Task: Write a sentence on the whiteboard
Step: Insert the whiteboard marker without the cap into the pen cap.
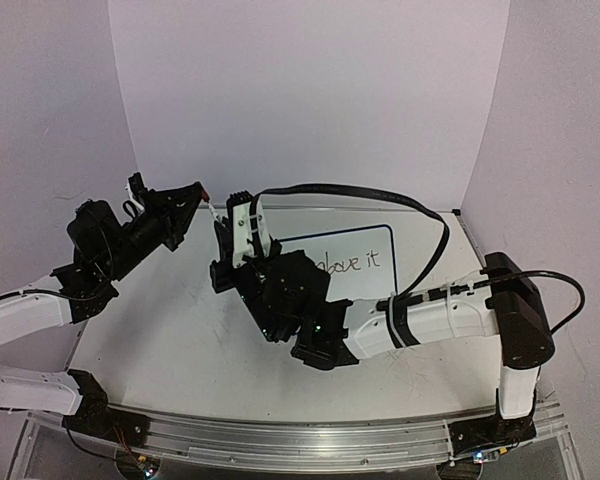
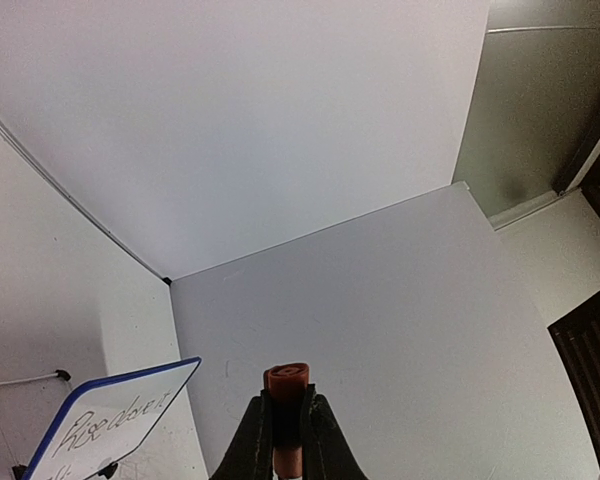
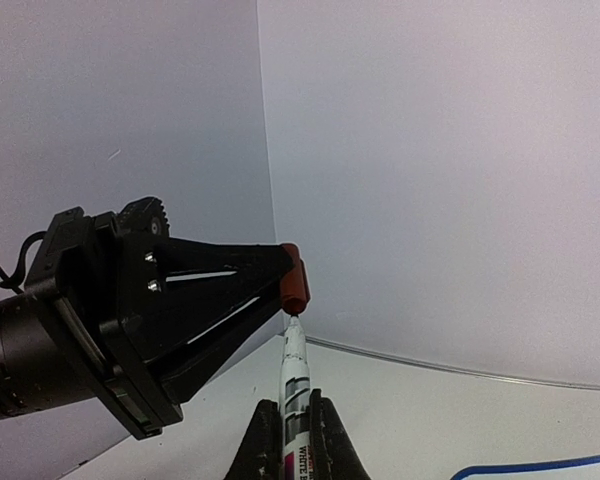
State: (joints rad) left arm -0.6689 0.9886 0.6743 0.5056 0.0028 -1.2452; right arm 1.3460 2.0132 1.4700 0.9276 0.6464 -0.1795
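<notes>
Evidently a recapping step, judged from the layout. The left gripper (image 3: 285, 278) was clamped on a red cap (image 3: 295, 280). The right gripper (image 3: 293, 415) was clamped on a white marker (image 3: 295, 370), held by the barrel with the tip outward.

Key relation: in the right wrist view the marker's long axis ran straight up from its jaws, and the tip sat just under the cap, touching it or a hair short; I could not tell which. The cap's axis looked roughly in line with the marker. Only a short push along that axis would be needed; any sideways offset would likely jam the tip on the cap's rim.

Both grippers met in mid-air above the left-centre of the table (image 1: 180, 340). Neither was touching the writing surface.

The whiteboard (image 1: 365, 285) stood near the centre of the table, just to the right of the two grippers and close to them, partly hidden behind the right arm. The sentence (image 1: 350, 262) showed "above it" from above; the left wrist view gave "Rise above it", with the lower row cropped, so the ending was unconfirmed.
</notes>
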